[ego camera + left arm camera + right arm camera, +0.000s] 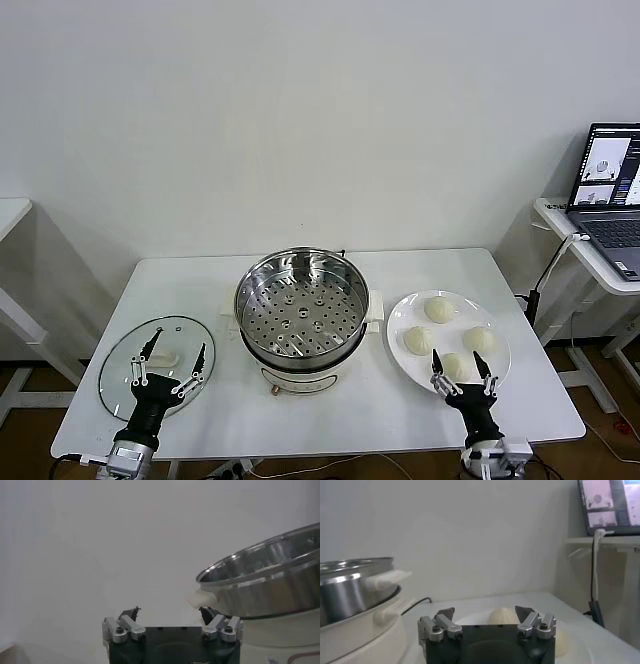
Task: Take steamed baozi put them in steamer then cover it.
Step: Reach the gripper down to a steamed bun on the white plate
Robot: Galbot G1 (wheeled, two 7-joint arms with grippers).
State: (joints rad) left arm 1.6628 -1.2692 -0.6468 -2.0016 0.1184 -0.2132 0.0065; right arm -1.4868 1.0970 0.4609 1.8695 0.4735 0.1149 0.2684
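The steamer, a shiny steel pot with a perforated tray, stands uncovered at the table's middle. To its left the glass cover lies flat, its white handle up. My left gripper hangs open over the cover, near the front edge. On the right, a white plate carries several steamed baozi. My right gripper hangs open above the nearest baozi. In the right wrist view a baozi shows between the open fingers of the gripper. The left wrist view has the gripper open beside the steamer.
The white table has bare surface in front of the steamer. A laptop sits on a side stand to the right, with a cable hanging down. Another table's corner shows at the far left.
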